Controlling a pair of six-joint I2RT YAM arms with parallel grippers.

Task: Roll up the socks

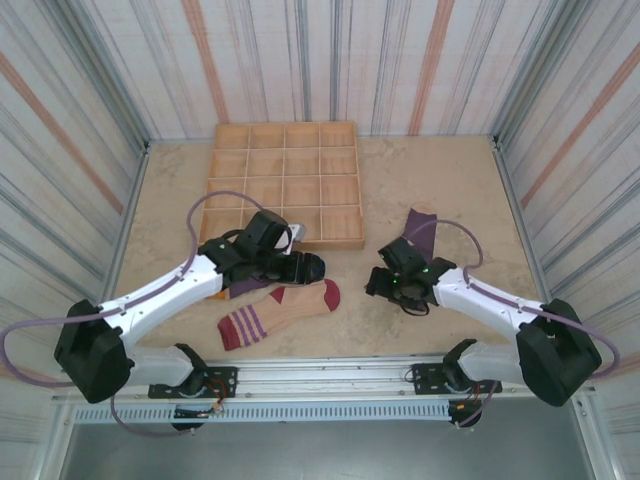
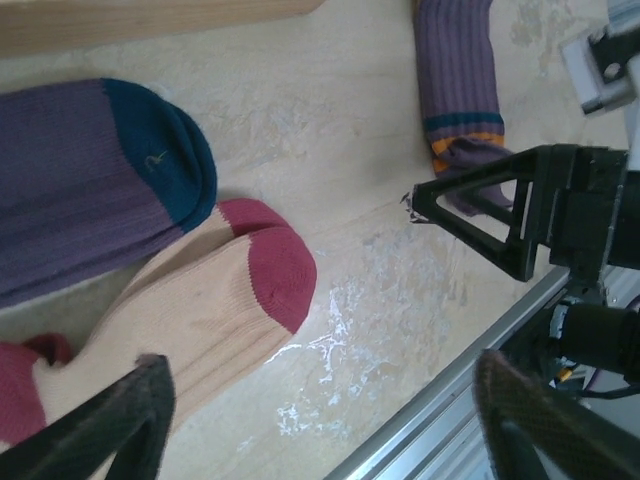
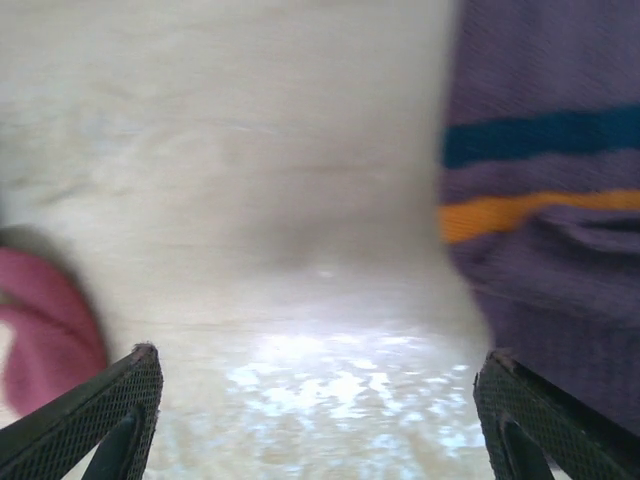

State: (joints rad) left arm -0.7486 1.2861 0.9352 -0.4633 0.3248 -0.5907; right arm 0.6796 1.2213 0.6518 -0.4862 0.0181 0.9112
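A tan sock point(image 1: 285, 308) with a red toe and striped cuff lies near the front of the table. A purple sock with a teal toe point(image 2: 80, 180) lies beside it, partly under my left arm. My left gripper point(image 1: 310, 266) hovers over both toes, open, its fingers point(image 2: 125, 420) wide with bare table between them and the tan sock point(image 2: 190, 320) by the left finger. Another purple sock point(image 1: 421, 235) with teal and orange bands lies at the right. My right gripper point(image 1: 385, 283) is open at its near end, and the sock point(image 3: 545, 200) lies by the right finger.
A wooden tray point(image 1: 330, 243) of several compartments stands behind the socks, its edge point(image 2: 150, 20) close to the left gripper. An aluminium rail point(image 1: 330, 375) runs along the table's near edge. Striped walls enclose the table on three sides.
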